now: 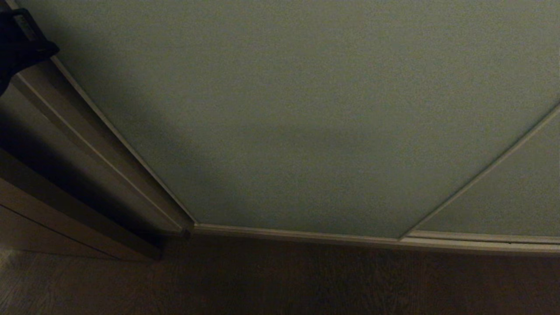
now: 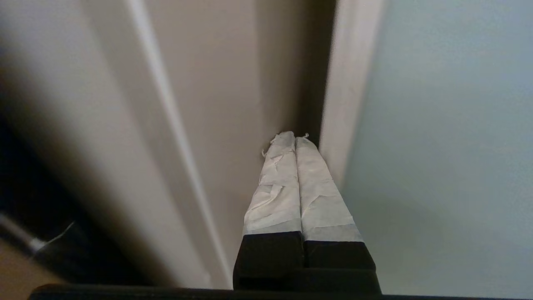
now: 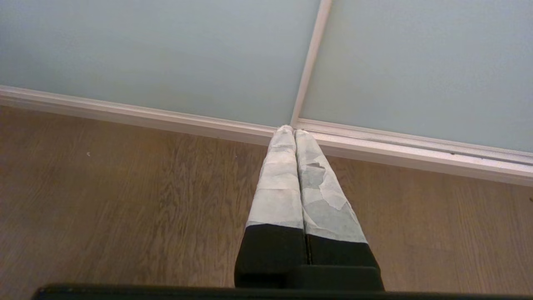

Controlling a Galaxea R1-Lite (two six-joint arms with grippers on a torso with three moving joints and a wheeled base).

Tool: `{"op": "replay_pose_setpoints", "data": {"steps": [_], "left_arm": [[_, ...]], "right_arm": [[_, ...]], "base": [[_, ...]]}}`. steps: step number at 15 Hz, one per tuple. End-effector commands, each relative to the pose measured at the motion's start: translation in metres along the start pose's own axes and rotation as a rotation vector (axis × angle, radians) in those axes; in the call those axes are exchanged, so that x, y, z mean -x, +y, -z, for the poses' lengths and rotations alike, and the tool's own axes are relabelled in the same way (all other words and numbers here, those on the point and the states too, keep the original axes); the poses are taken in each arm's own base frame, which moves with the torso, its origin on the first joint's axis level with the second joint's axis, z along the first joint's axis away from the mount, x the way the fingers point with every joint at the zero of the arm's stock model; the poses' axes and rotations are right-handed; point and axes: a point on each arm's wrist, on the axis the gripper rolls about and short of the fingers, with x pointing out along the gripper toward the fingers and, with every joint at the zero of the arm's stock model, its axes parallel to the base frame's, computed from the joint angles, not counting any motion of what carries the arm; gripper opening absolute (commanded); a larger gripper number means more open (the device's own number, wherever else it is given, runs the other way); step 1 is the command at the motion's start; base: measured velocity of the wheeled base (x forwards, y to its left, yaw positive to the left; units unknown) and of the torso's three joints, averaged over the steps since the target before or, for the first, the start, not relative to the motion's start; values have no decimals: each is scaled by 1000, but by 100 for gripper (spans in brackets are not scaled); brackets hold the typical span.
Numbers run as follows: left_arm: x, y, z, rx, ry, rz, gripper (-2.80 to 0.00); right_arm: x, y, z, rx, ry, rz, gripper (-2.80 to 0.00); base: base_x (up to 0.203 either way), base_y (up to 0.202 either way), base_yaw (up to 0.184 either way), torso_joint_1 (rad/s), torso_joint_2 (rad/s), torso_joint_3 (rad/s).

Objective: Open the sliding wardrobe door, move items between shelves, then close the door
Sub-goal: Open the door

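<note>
1. Sliding wardrobe door (image 1: pixel 306 122): pale grey-green matte panel, standing closed across most of the head view. Its slim silvery frame (image 1: pixel 127 144) runs down its left edge; its lower edge meets the floor rail (image 1: pixel 297 236).
2. Second door panel (image 1: pixel 507 192): to the right, behind a slim vertical frame strip where the two panels meet.
3. Left gripper (image 2: pixel 295 137): taped fingers (image 2: pixel 275 196) pressed together, holding nothing. The tips sit in the dark gap between the door's left frame and the beige side panel (image 2: pixel 216 83), just beside the frame edge.
4. Right gripper (image 3: pixel 290 130): fingers pressed together, empty, hanging low above the wooden floor (image 3: pixel 125 200), pointing toward the rail where the two panels meet.
5. Left arm (image 1: pixel 19 43): only a dark part shows in the top-left corner of the head view.
</note>
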Motion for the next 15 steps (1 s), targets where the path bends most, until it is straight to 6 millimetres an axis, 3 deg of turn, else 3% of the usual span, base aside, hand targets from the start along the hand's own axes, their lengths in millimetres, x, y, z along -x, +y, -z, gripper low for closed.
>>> {"op": "replay_pose_setpoints", "data": {"steps": [1,5,15], "left_arm": [[-3,-2,2,0,3,40,-280],[10,0,-11,6,-21,135,-280],[22,-14,-3,-11,128,386,-280]], "right_arm": [[0,0,0,1,2,-1,-280],[0,0,0,1,0,-1,-280],[0,0,0,1,2,-1,-280]], "base": [[0,0,0,0,0,0],[0,0,0,0,0,0],[0,0,0,0,0,0]]}}
